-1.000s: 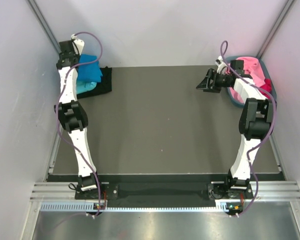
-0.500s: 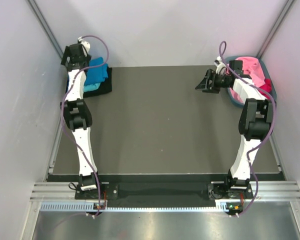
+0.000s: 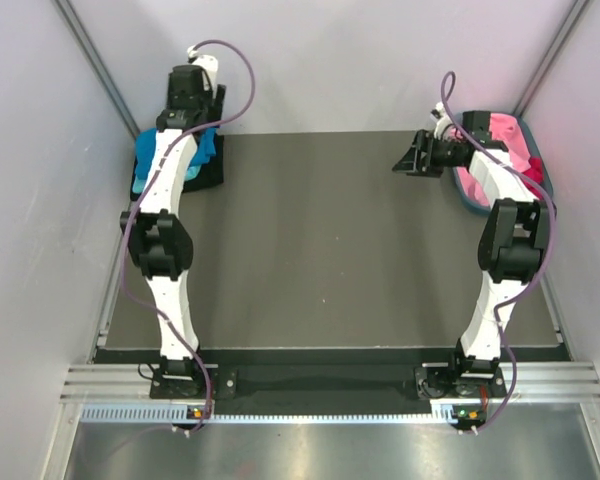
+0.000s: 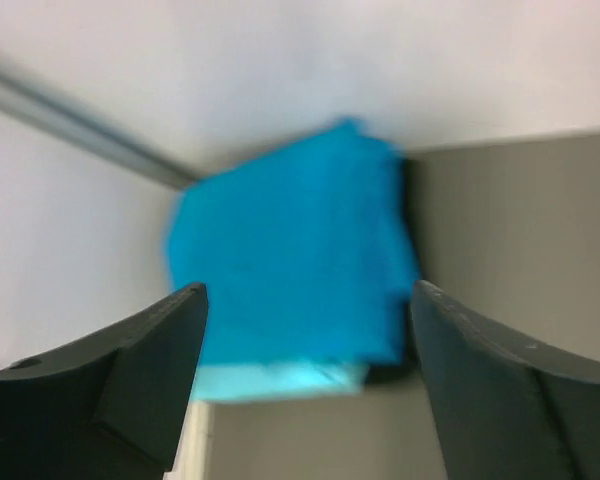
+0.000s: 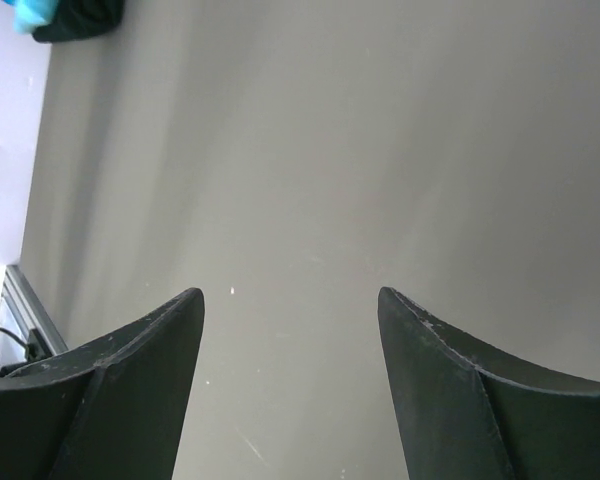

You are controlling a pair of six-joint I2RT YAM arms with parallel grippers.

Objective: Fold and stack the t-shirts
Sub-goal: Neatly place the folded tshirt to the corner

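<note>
Dark grey table top (image 3: 320,240). Grey-blue oval tub (image 3: 469,202) at its far right edge. Black cloth (image 3: 212,172) in far left corner. White walls (image 3: 330,60) around.

far-left corner of counter (image 3: 320,240): mat (image 3: 212,172), folded t-shirts (image 3: 204,146) stacked on it. left wrist view: upper t-shirt (image 4: 290,250) on lower t-shirt (image 4: 280,378), lower one's edge sticking out from under it. left arm crosses over stack. left gripper (image 4: 308,288) raised near back wall, stack showing between its fingers. far-right edge of counter: tub (image 3: 467,198), loose t-shirts (image 3: 505,135) inside. right gripper (image 3: 412,160) above counter, just left of tub, well apart from stack.
</note>
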